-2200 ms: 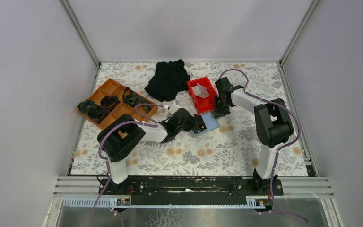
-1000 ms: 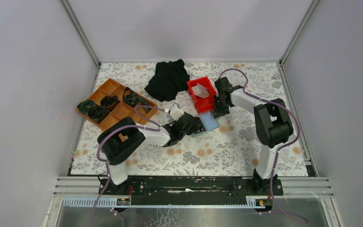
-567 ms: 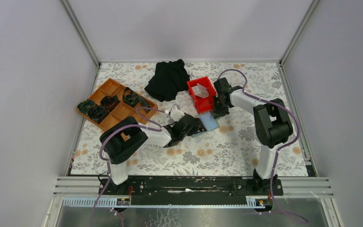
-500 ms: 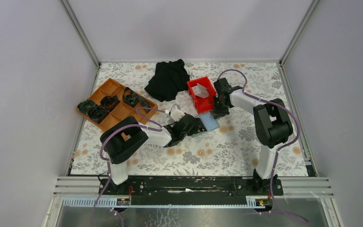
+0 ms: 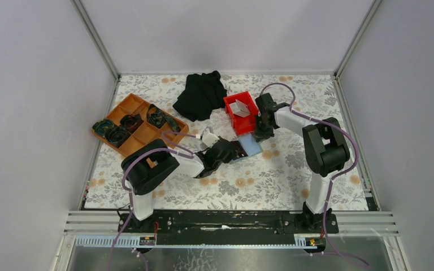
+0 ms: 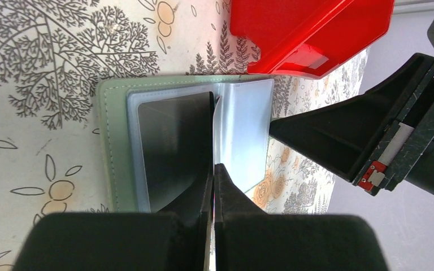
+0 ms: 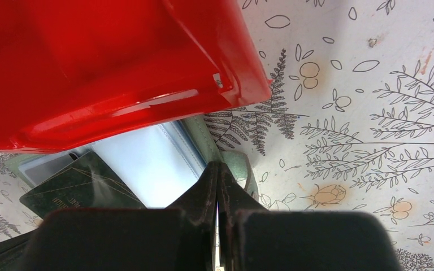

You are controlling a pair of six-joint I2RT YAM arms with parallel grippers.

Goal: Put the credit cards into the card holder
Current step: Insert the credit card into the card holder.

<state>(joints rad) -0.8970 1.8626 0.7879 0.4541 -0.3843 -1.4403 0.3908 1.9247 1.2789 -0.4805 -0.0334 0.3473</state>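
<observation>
The grey-green card holder [image 5: 250,147] lies open on the flowered table, just in front of the red bin. Its green edge [image 6: 108,147] and clear inner sleeve [image 6: 243,135] show in the left wrist view. My left gripper [image 5: 237,150] [image 6: 213,169] is shut on a dark credit card [image 6: 172,147], and the card's far part lies in the holder's left half. The same card shows in the right wrist view [image 7: 79,186]. My right gripper [image 5: 261,134] [image 7: 219,168] is shut, with its tips on the holder's right edge by the snap tab [image 7: 238,169]. Pale cards [image 5: 238,107] stand in the bin.
The red bin [image 5: 241,112] [image 7: 102,62] touches the holder's far side and overhangs it in both wrist views. A black cloth [image 5: 200,95] lies to the left of the bin. An orange compartment tray [image 5: 133,121] with dark items stands at the left.
My left gripper has pushed a little toward the holder, and more of the dark card shows in the top view. The right arm has barely moved.
</observation>
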